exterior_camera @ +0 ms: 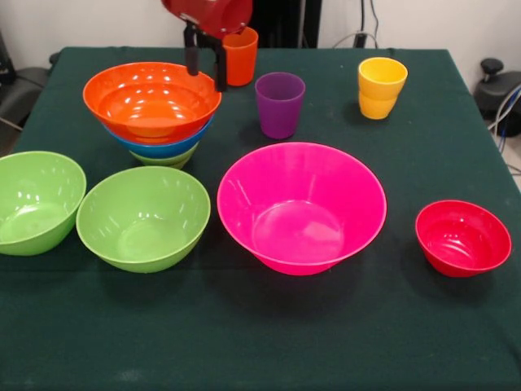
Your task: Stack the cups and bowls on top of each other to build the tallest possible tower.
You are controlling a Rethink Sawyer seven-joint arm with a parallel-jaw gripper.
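**Growing the nested bowl stack**

While hanging open and empty, gripper (205, 67) sits just beyond orange bowl (151, 100), top of a three-bowl tower (159, 130) over blue and lime. Well forward and to its picture-right: large pink bowl (301, 208), too wide to cap the stack. Forward-left: two lime bowls (143, 217). Probably best fetched next: purple cup (279, 104), just right, gripped by rim, lowered level, centred. Orange cup (241, 55) close behind; yellow cups (380, 87) further right; small red bowl (462, 237) farthest.
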